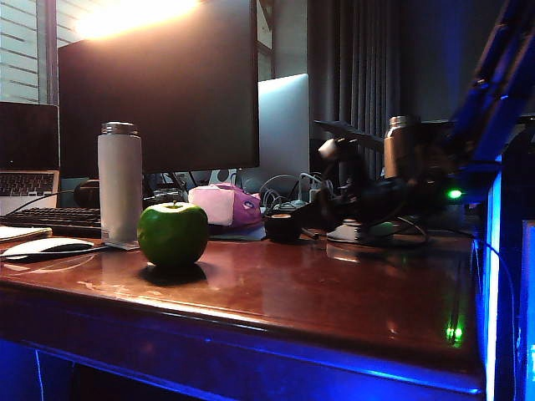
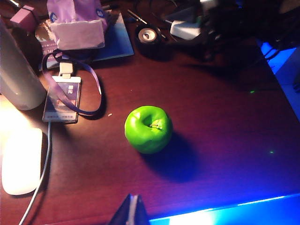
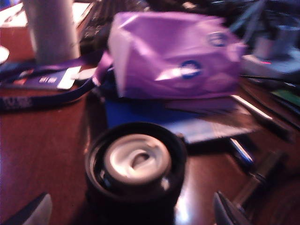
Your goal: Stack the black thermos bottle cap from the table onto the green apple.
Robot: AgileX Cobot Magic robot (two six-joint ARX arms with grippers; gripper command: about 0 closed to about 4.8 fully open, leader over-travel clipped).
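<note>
Over by the clutter at the back of the tabletop, the right pincer is spread fully released, one fingertip either side of the black thermos bottle cap. The cap sits open side up with a pale insert showing inside, just in front of a blue booklet and a purple pouch. Nothing is gripped yet.

For doing this bit well, I'd say get the fingers level on both sides of the cap wall before squeezing. The wrist picture is smeared, so I'd guess the arm isn't settled; better to let it steady first. A grab low on the wall, across the widest part, looks safest, since the cap is squat and could squirt out or tip if pinched near the rim. Watch the pens and cables lying just beside it too, one finger could snag them.

The green apple stands well apart from the cap, nearer the front edge, beside a white bottle, stem up. That stem dimple is where the cap has to land, so a straight, untilted hold now should pay off later.

The left pincer hangs above the apple area; only a tip of it shows, and its jaws are shut.
</note>
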